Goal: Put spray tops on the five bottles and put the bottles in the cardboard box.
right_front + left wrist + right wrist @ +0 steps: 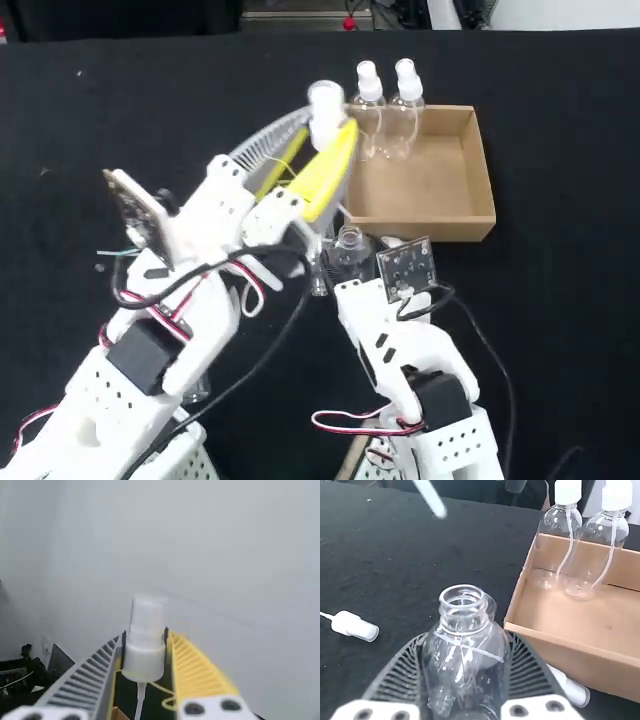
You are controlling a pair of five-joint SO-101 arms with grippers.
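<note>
1. Clear plastic is what the right arm carries. The left end effector [145, 637] is clenched on a white spray top [145, 647], raised near the box [440, 222]. The right end effector [465, 645] grips an uncapped bottle [462, 607] upright just in front of the box's near wall.
2. We judge the step in hand to be capping the third bottle. Two capped bottles [370, 110] [405, 105] stand in the box's far corner.
3. Next, we think the top's thin dip tube [431, 499] must come down over the open neck and thread inside. The cap must then seat on the rim while the right arm keeps the bottle steady and vertical. Top and neck are well apart, so alignment is the delicate part.
4. A loose top [352, 625] lies on the black tabletop [560, 120], apart from the bottle. Another white top [570, 687] lies against the box wall, partly hidden behind the right end effector.
5. Hard to make out:
   - The left wrist view faces a pale wall, so it does not show the neck below.
   - A second clear rim [491, 606] sits just behind the held neck, and we cannot tell what it belongs to.
   - From above, the arms cover much of the near tabletop, so we cannot place the remaining bottles.
</note>
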